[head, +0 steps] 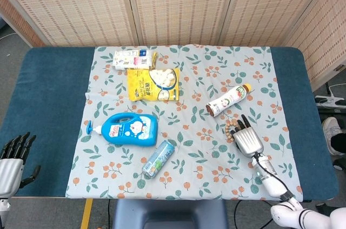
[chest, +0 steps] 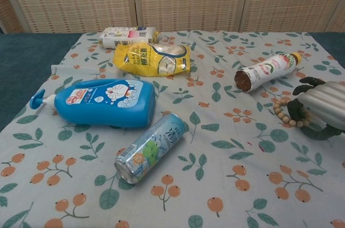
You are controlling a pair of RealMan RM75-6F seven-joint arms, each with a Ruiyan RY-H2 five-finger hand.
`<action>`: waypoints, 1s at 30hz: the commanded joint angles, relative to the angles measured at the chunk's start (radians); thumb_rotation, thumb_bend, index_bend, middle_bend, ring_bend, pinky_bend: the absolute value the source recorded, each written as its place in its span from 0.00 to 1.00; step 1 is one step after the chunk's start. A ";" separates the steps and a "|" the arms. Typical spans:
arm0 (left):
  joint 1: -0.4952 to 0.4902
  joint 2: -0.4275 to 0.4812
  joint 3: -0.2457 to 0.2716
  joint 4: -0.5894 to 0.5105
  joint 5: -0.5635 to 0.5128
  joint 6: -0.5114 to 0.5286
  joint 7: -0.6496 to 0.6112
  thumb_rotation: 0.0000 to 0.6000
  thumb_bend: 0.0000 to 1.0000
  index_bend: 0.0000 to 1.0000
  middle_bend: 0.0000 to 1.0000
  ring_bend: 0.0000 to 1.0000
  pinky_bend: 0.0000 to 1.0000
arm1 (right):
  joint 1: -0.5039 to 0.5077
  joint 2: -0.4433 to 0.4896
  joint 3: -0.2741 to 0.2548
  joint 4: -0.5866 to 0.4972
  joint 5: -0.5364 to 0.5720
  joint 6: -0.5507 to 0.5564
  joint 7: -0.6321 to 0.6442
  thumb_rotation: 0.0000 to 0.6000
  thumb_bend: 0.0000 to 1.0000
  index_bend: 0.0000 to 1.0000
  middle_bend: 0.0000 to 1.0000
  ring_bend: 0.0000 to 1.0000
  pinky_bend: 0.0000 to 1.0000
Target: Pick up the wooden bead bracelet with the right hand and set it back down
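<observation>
1. The right hand (head: 248,139) sits at the right side of the floral cloth (head: 189,180), back upward, dark fingers (chest: 296,108) curled down onto the wooden bead bracelet (chest: 284,113). Whether the beads are truly clasped or only covered cannot be told.
2. The bracelet lies flat on the cloth as a ring, partly hidden under the hand, its left arc of beads exposed; a loop like this shows no clear long axis.
3. The left hand (head: 12,158) hangs off the near-left edge of the counter (head: 48,93), fingers apart and pointing away, holding nothing.
4. Just beyond the bracelet lies a drink bottle (head: 228,99), cap toward the far right.
5. Leftward lie a can (head: 158,159), a blue pump bottle (head: 127,129), a yellow snack bag (head: 153,84) and a small white packet (head: 131,59). All appear closed, contents unseen.
</observation>
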 commanded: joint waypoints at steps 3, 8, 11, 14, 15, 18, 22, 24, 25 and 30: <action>0.001 0.008 0.001 -0.017 -0.012 -0.008 0.010 1.00 0.38 0.00 0.00 0.00 0.12 | 0.005 -0.010 -0.017 0.027 -0.019 0.002 0.035 1.00 0.45 0.61 0.53 0.22 0.00; 0.002 0.015 0.001 -0.025 -0.017 -0.010 0.005 1.00 0.38 0.00 0.00 0.00 0.12 | 0.007 -0.008 -0.030 0.031 -0.072 0.056 0.199 1.00 0.88 0.74 0.64 0.36 0.11; 0.000 0.016 0.002 -0.027 -0.015 -0.014 -0.001 1.00 0.38 0.00 0.00 0.00 0.12 | 0.001 -0.012 -0.013 0.016 -0.089 0.115 0.434 1.00 0.97 0.82 0.71 0.44 0.19; -0.001 0.014 0.005 -0.027 -0.012 -0.016 0.003 1.00 0.38 0.00 0.00 0.00 0.12 | -0.010 0.001 0.023 -0.059 -0.044 0.113 0.707 1.00 1.00 0.83 0.73 0.48 0.21; -0.001 0.014 0.004 -0.026 -0.014 -0.017 0.003 1.00 0.38 0.00 0.00 0.00 0.12 | -0.010 0.015 0.035 -0.099 -0.019 0.091 0.781 1.00 1.00 0.83 0.73 0.49 0.21; 0.000 0.014 0.002 -0.026 -0.018 -0.017 0.003 1.00 0.38 0.00 0.00 0.00 0.12 | 0.008 0.121 0.075 -0.292 0.077 -0.064 1.048 1.00 1.00 0.83 0.73 0.46 0.22; -0.002 0.012 0.002 -0.025 -0.022 -0.021 0.005 1.00 0.38 0.00 0.00 0.00 0.12 | 0.041 0.265 0.138 -0.497 0.165 -0.296 1.479 1.00 1.00 0.83 0.73 0.42 0.23; -0.002 0.011 0.003 -0.026 -0.022 -0.023 0.007 1.00 0.38 0.00 0.00 0.00 0.12 | 0.058 0.326 0.173 -0.552 0.171 -0.424 1.721 1.00 1.00 0.83 0.73 0.40 0.23; -0.002 0.011 0.003 -0.025 -0.022 -0.024 0.007 1.00 0.38 0.00 0.00 0.00 0.12 | 0.061 0.338 0.187 -0.560 0.164 -0.460 1.806 1.00 1.00 0.83 0.73 0.39 0.23; -0.003 0.010 0.002 -0.024 -0.025 -0.024 0.008 1.00 0.38 0.00 0.00 0.00 0.12 | 0.045 0.327 0.202 -0.550 -0.004 -0.484 2.209 1.00 1.00 0.79 0.73 0.34 0.23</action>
